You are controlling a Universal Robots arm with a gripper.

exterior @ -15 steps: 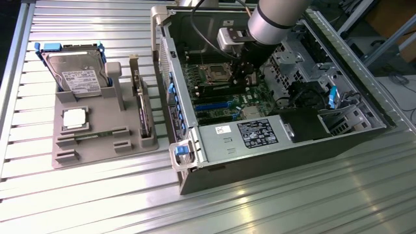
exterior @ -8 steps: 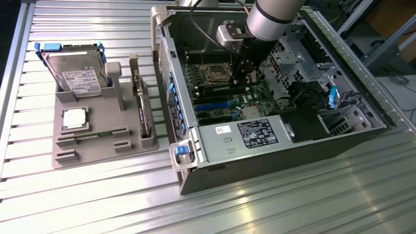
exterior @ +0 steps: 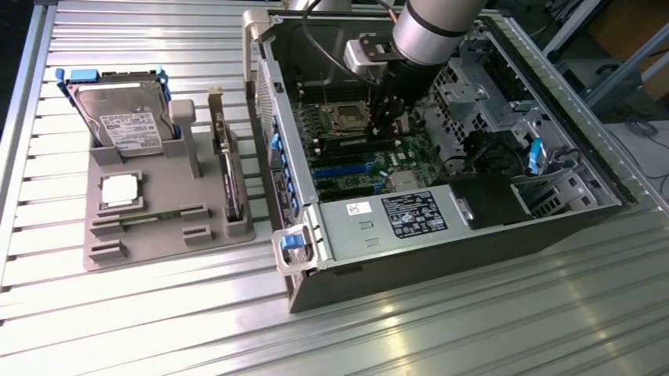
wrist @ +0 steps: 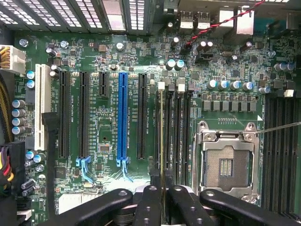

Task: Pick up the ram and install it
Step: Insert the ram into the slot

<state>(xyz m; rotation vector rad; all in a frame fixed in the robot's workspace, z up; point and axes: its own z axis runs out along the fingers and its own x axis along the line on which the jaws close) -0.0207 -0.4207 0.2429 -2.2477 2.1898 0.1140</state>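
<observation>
**RAM held edge-on over its slot, not yet seated**

The pick-up looks done. In the wrist view the pincer [wrist: 161, 200] is closed on the ram [wrist: 162, 136], which shows edge-on as a thin line running from between the black fingers [wrist: 146, 207] out along the motherboard [wrist: 108, 61]. It lines up with one of the memory slots [wrist: 181, 127] just beside the empty CPU socket [wrist: 225, 162], on the side towards the blue expansion slot [wrist: 122, 115]. Whether the stick's lower edge already touches the slot or hangs just above it cannot be told.

In the exterior view the arm [exterior: 439, 27] reaches down into the open computer case [exterior: 418, 251], which lies on its side on the slatted desk [exterior: 157, 329]. The pincer [exterior: 391, 121] is low over the board, just right of the CPU socket [exterior: 348, 117]. The stick itself is hard to make out there.

To the exterior view's left, well apart from the case, the grey parts holder [exterior: 157, 235] carries a hard drive [exterior: 125, 117], a square silver CPU chip [exterior: 121, 190] and an upright expansion card [exterior: 228, 168].

As a judgement: the carrying and aligning are largely finished; what remains is the pressing home, the latching of the slot clips, and the release.
</observation>
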